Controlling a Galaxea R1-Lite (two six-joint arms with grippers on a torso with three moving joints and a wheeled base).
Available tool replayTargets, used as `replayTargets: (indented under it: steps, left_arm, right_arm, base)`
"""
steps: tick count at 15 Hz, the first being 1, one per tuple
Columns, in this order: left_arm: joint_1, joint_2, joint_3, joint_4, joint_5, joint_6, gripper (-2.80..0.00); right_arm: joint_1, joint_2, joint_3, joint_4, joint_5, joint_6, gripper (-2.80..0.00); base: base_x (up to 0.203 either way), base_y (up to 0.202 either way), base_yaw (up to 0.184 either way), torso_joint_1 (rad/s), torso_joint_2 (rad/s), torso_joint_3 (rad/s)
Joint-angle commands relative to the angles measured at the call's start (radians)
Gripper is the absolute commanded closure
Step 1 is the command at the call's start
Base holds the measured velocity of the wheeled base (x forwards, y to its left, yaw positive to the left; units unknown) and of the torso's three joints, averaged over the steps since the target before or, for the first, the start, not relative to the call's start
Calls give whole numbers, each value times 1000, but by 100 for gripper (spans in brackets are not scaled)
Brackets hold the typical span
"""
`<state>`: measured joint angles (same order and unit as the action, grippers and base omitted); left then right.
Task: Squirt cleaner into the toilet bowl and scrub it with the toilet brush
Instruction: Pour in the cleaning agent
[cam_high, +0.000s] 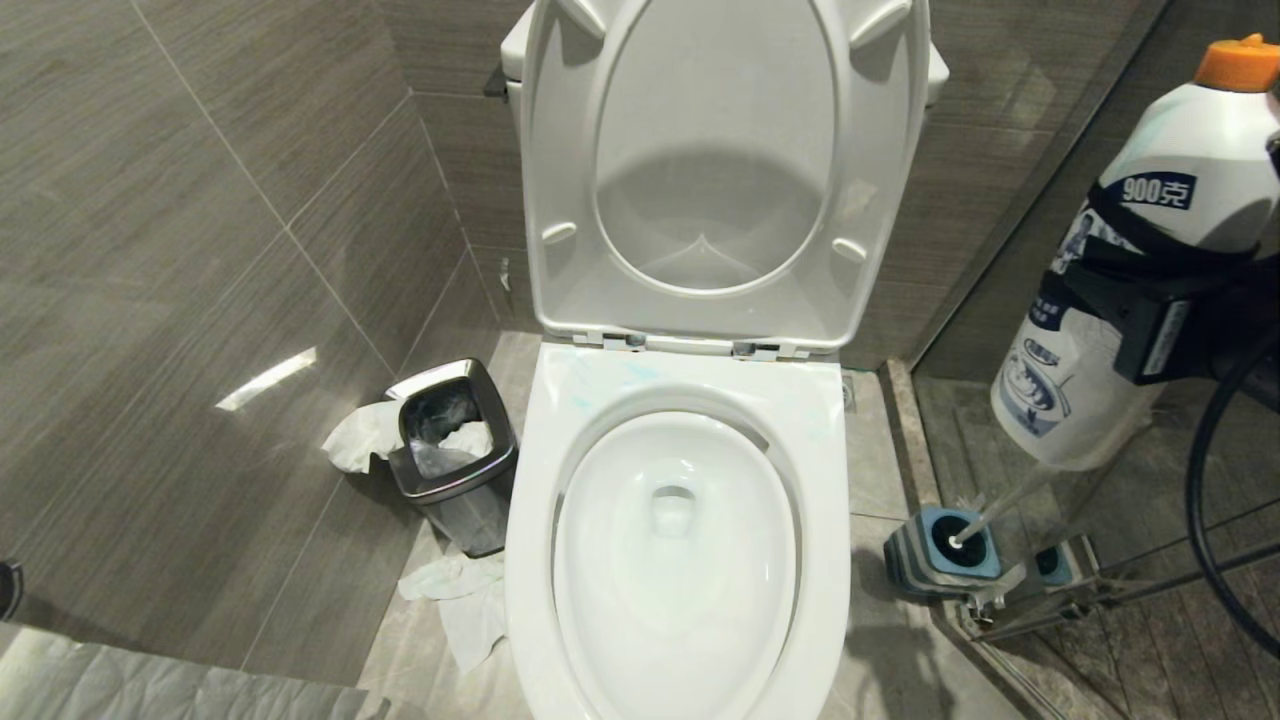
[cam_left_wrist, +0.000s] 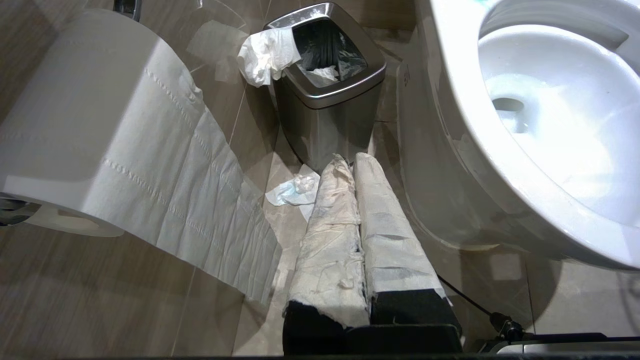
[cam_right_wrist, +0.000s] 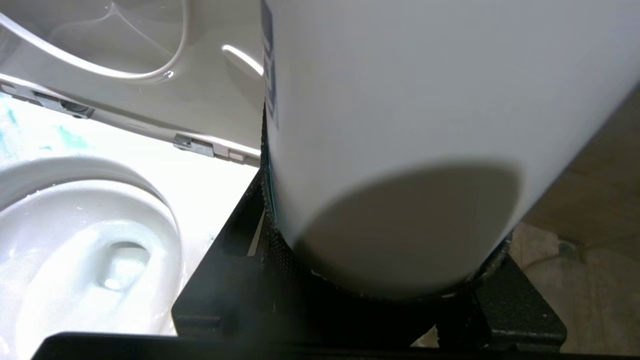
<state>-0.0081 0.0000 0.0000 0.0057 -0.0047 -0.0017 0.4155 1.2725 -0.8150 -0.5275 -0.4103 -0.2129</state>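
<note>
**Cleaner bottle held to the right of the open bowl**

The left gripper (cam_left_wrist: 350, 165), its paper-wrapped fingers pressed together, is parked well in front of the waste bin (cam_left_wrist: 327, 75), just left of the toilet bowl (cam_high: 560, 560). The bowl is seen open, seat and lid raised, its long axis running front to back. To its right, the right gripper (cam_high: 1165, 320) is clamped around the bottle (cam_high: 1140, 270), held upright, cap on top. The bowl lies left of and below that gripper, with open room between. The toilet brush (cam_high: 985, 520) stands below the bottle.
</note>
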Motion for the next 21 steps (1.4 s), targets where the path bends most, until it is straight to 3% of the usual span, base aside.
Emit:
replayTargets:
  steps: [1,8,11,21]
  left_arm:
    - [1,2,0,0,0,0,0]
    - [0,2,0,0,0,0,0]
    - [1,2,0,0,0,0,0]
    - [2,2,0,0,0,2,0]
  right_arm:
    - [29,118,-19,-58,-29,-40,0]
    - [133,197,-17,-106,-61,-192,0]
    - [171,214,-13,-108,-88,-195,0]
    - [174,234,-21,-108,-91,-208,0]
  base:
    - [0,0,0,0,0,0]
    - [0,0,0,0,0,0]
    - [0,0,0,0,0,0]
    - [0,0,0,0,0,0]
